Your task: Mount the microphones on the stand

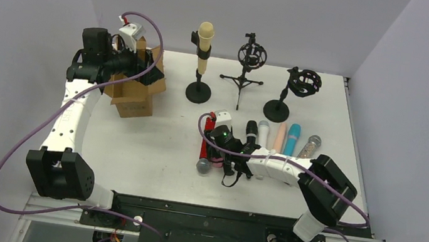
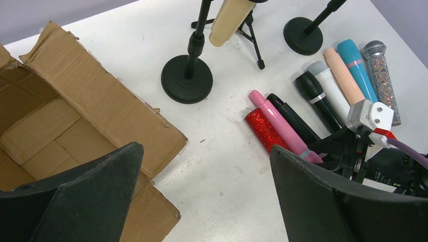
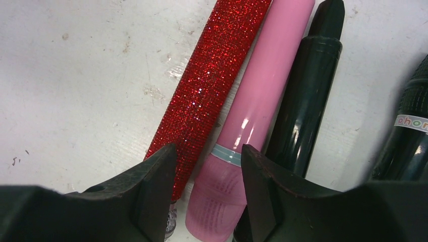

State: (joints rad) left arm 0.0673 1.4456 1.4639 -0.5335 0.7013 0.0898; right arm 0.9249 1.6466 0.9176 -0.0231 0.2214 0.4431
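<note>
The left gripper (image 2: 204,151) hangs over the open cardboard box (image 1: 132,100) near the worktop's (image 1: 151,150) rear-left corner, fingers spread wide and empty. At the rear edge, a cream-yellow microphone (image 1: 204,43) stands clipped in a round-base stand (image 1: 198,90). Right of centre, eight microphones lie side by side. The right gripper's (image 3: 207,151) fingers sit narrow around the pink microphone (image 3: 262,85), with a thin gap showing at one finger.
</note>
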